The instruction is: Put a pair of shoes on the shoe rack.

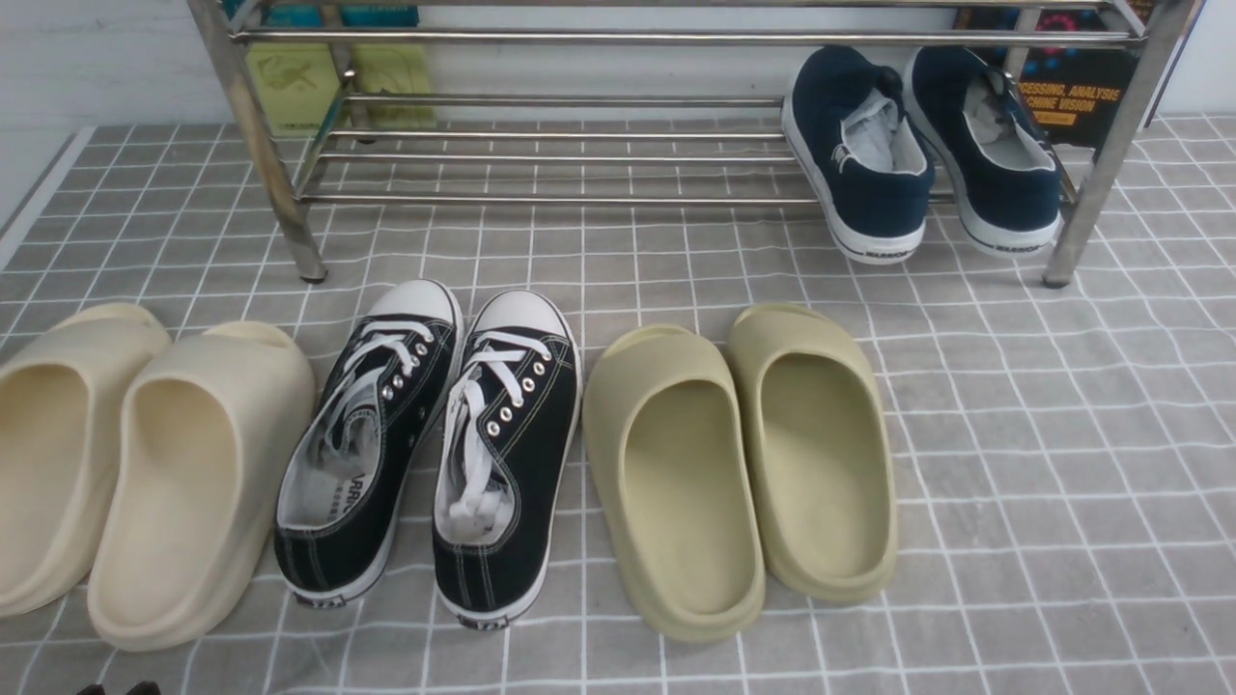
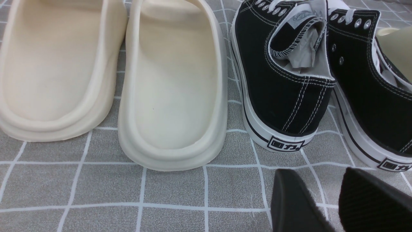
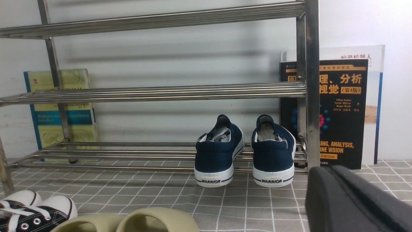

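My shoe rack (image 1: 579, 198) is shiny polished steel, its thin rails catching bright streaks. On its lower rails at the right end, the navy shoes (image 1: 869, 159) look like matt canvas with smooth white rubber soles and a soft pale lining. In front of the rack, the counter (image 1: 1062, 434) wears a grey checked cloth, slightly wrinkled. The black sneakers (image 1: 435, 434) on it are stitched canvas with metal eyelets and glossy white toe caps. Beside them the olive slides (image 1: 744, 463) and cream slides (image 1: 135, 463) look like smooth, matt foam. My left claw (image 2: 338, 203) has matt black, finely textured pads.
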You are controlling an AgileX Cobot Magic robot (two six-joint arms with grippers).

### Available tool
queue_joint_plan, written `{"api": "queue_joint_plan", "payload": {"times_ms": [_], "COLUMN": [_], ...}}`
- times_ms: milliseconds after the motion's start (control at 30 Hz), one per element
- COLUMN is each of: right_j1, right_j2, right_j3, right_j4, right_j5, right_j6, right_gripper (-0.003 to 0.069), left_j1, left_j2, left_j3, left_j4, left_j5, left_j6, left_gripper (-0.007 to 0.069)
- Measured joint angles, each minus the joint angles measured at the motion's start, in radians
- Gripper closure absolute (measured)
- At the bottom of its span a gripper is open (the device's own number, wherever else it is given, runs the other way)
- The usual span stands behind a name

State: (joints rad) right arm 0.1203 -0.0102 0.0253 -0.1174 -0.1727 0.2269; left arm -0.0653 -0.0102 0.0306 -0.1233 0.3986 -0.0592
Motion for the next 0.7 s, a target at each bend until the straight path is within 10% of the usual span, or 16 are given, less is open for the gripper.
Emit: {"api": "queue_joint_plan", "payload": {"times_ms": [400,700], "right_j1": [-0.001,-0.010], "right_j2": [0.000,0.000], "right_j3": [0.000,0.000], "right_j4": [0.005,0.117], "right_j5": [0.041,0.375], "right_j6": [-0.031,-0.102], "right_gripper": [0.0654,0.0654], "left_j1": [0.000,0.000], "left_j2": [0.000,0.000], "left_j3": [0.000,0.000], "left_j4": [0.000,0.000], "left_j5": [0.000,0.000], "left_j6": [0.001,0.001], "left_gripper": [0.0386,0.0386]}}
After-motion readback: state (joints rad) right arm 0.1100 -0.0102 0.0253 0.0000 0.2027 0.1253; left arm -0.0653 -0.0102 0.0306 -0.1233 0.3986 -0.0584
